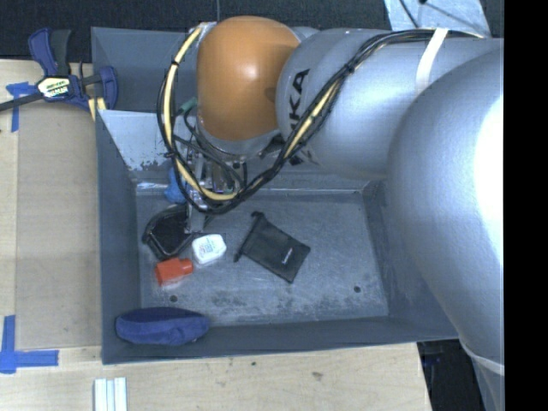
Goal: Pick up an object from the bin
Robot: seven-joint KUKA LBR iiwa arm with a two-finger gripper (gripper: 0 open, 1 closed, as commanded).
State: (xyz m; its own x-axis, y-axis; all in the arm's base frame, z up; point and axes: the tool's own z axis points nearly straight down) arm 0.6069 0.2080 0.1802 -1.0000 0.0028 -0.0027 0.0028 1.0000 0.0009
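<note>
Black lump (167, 232), left end of bin (377, 255) floor, lies just down-left of my claw (204, 197) in view. White tag (208, 248) touching it, red bit (174, 271) just beyond. Claw open/closed: can't tell, wrist covers it.
</note>
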